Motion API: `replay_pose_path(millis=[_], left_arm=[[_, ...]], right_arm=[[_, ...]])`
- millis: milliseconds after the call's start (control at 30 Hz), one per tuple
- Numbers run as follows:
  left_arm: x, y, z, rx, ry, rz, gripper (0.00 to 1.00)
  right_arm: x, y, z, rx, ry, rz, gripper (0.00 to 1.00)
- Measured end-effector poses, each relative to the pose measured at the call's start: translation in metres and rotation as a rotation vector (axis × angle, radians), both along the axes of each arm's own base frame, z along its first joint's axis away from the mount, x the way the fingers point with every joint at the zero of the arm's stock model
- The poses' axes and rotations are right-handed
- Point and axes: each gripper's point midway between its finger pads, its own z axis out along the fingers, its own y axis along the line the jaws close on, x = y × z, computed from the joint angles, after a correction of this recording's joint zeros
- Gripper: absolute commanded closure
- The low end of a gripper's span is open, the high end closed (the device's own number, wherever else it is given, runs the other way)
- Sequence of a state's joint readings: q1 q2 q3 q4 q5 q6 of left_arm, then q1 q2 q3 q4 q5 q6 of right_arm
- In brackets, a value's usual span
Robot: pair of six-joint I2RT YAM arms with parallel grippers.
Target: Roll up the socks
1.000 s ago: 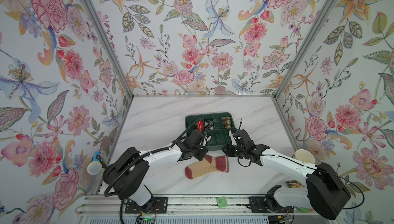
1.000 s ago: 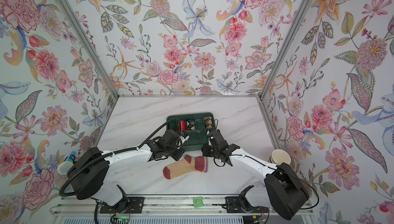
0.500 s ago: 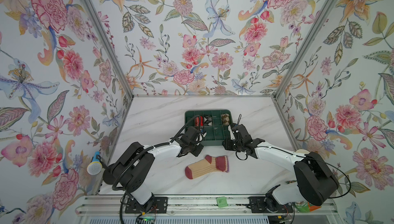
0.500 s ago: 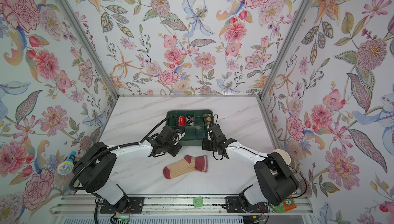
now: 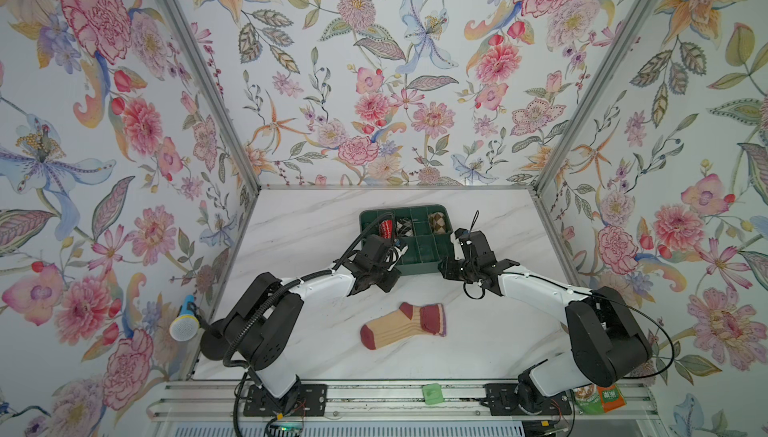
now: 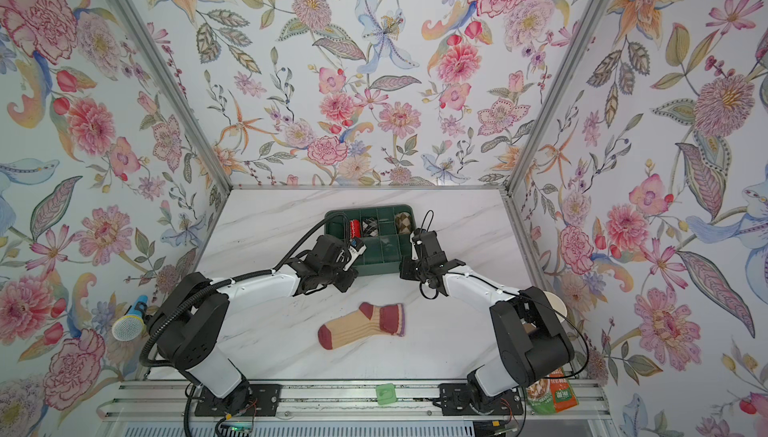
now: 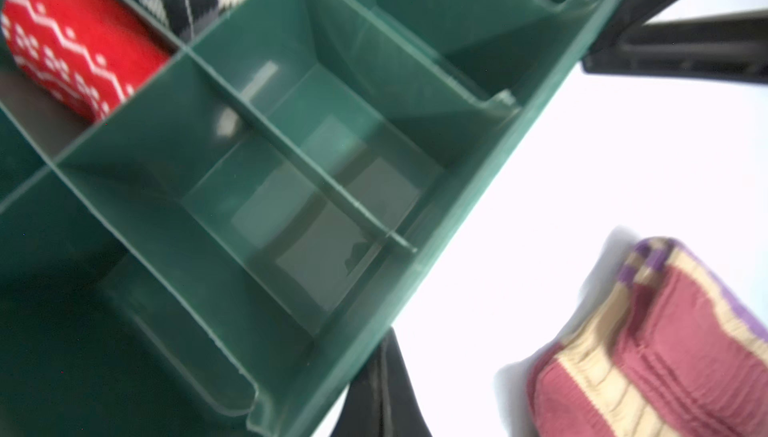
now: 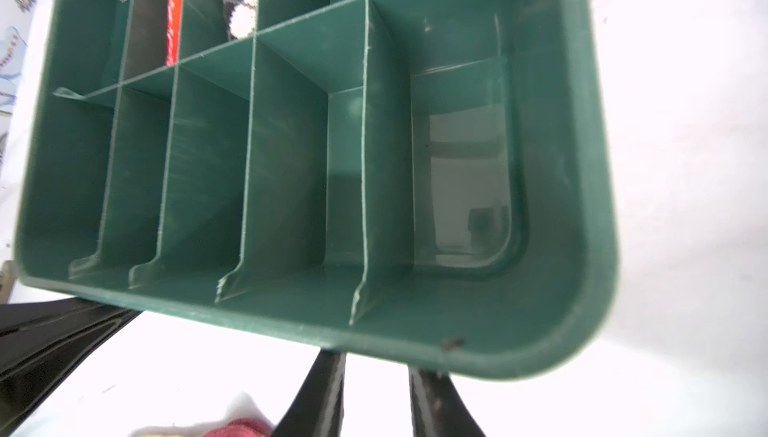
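At the green tray [image 5: 419, 266]'s front wall: left gripper [image 7: 384, 356] closed, empty; right gripper [image 8: 376, 372] narrowly parted, empty; 1 sock [image 5: 403, 324] nearby.

Tan-and-maroon sock [image 5: 402, 325], flat, unrolled, on table

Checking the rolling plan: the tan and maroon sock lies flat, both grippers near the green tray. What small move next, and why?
Probably bring the right gripper over to the maroon cuff of the tan and maroon knitted sock. It lies flat, unrolled and untouched; this gripper's jaws stand apart and empty, while the left gripper is shut.
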State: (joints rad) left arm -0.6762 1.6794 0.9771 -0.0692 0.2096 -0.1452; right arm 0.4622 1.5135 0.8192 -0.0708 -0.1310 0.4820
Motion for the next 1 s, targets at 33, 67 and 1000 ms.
replay_pose_path(millis=[33,67,1000], left_arm=[[-0.001,-0.002,0.002,-0.006,-0.002,-0.005,1.00],[-0.003,-0.003,0.003,-0.009,0.002,-0.013,1.00],[-0.146,-0.094,-0.022,-0.102,0.222,-0.274,1.00]], right_arm=[[-0.002,0.000,0.002,0.005,0.003,0.004,0.69],[-0.005,0.000,0.005,0.012,0.004,0.011,0.68],[-0.146,-0.027,-0.043,0.009,0.253,-0.013,0.74]])
